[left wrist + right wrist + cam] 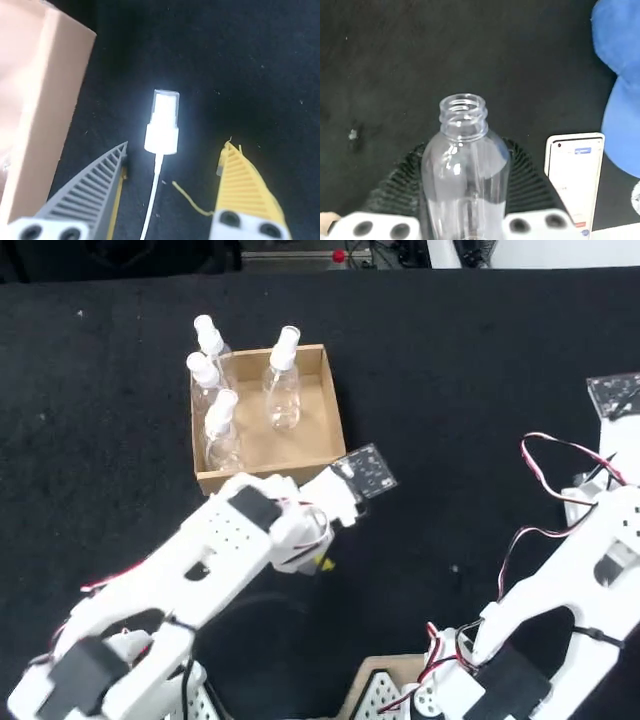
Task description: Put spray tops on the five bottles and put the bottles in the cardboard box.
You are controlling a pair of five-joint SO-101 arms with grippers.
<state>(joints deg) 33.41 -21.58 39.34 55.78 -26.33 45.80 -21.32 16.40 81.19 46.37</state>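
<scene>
The cardboard box [335, 410] stands at the back left of the black mat and holds several clear bottles [283, 382], each with a white spray top. A loose white spray top [161, 132] with its thin tube lies on the mat beside the box wall [45, 100]. My left gripper [176, 146] is open around it, grey finger on the box side and yellow finger on the other; neither touches it. In the high view the left arm [250, 540] ends just in front of the box. My right gripper [466, 155] is shut on an uncapped clear bottle [462, 117], neck pointing away.
A phone [572, 180] and a blue object [620, 75] lie beyond the held bottle. The right arm [570, 590] with red and white wires sits at the front right. A dark tag plate [615, 395] lies at the right edge.
</scene>
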